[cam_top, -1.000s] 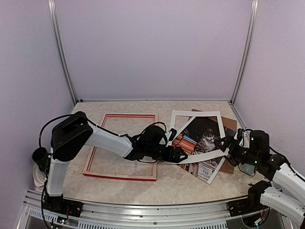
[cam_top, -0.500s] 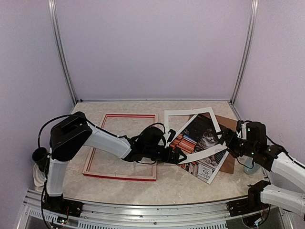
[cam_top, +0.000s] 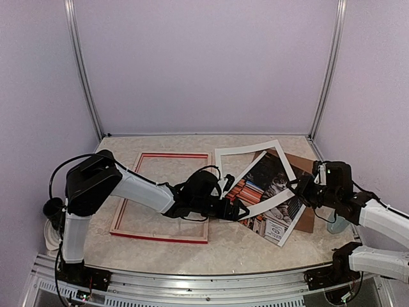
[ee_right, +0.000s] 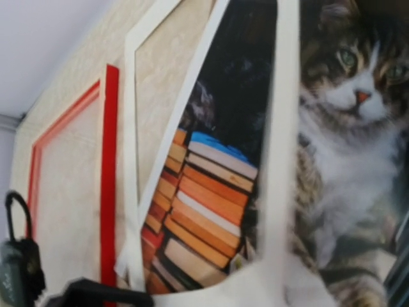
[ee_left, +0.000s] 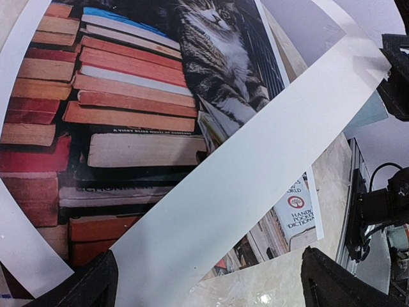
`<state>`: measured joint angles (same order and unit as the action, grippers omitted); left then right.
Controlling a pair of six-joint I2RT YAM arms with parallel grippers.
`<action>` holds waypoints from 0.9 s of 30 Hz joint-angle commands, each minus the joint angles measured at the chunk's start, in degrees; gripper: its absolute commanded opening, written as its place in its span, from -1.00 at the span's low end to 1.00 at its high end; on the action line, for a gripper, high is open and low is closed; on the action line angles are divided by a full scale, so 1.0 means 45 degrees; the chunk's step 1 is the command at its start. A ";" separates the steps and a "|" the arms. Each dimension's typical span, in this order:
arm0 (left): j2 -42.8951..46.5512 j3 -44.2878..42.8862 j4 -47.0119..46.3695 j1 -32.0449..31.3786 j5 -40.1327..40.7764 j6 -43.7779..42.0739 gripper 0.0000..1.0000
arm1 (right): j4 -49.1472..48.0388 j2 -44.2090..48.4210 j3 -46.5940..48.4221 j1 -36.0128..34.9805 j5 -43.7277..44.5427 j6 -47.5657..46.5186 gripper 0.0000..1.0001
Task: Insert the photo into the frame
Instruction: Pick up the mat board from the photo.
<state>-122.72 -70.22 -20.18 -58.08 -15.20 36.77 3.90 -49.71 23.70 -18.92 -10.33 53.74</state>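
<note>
The photo [cam_top: 276, 184] lies on the right half of the worktop [cam_top: 255, 252], turned at an angle so that one corner points toward the near edge. It rests on a brown backing board [cam_top: 308, 167] that shows beyond it toward the right edge. A white mat [cam_top: 246, 147] sits across the photo, tilted and partly raised, with its near strip crossing the picture diagonally.

The left hand [cam_top: 235, 208] is at the photo's left side, by the stacked books in the print. Its fingers [ee_left: 96, 284] are spread wide and grip nothing. From the left wrist, the mat's strip runs between them and the photo fills the space just ahead.

The right hand [cam_top: 301, 190] is at the photo's right side, right at the mat's near right corner. The pictures do not show whether its fingers have closed on the mat or merely touch it. From the right wrist, the cat's face is close ahead with a mat strip just left of it.

The frame [cam_top: 160, 236] lies flat on the left half of the worktop, just left of the left hand. Nothing lies inside it.

By count there are one photo, one frame, one mat, one backing board and two hands.
</note>
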 commanded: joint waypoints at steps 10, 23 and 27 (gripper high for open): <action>0.1283 0.0136 0.0502 0.0220 0.0065 0.0029 0.97 | 0.1523 0.0486 0.1403 0.0124 0.1785 -0.0594 -0.96; 0.4421 0.2160 0.0963 0.0826 0.1705 0.0294 0.97 | 0.1056 -0.0134 0.2455 0.0180 0.1889 -0.0632 -1.00; 0.6226 0.3796 0.1586 0.1799 0.2533 0.0574 0.98 | 0.0558 0.0030 0.3287 0.0218 0.1863 -0.0402 -1.00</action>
<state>-101.36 -58.67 -16.69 -54.00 -9.30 37.89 9.98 -50.61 33.56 -18.55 -2.44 51.05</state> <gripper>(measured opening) 0.989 0.006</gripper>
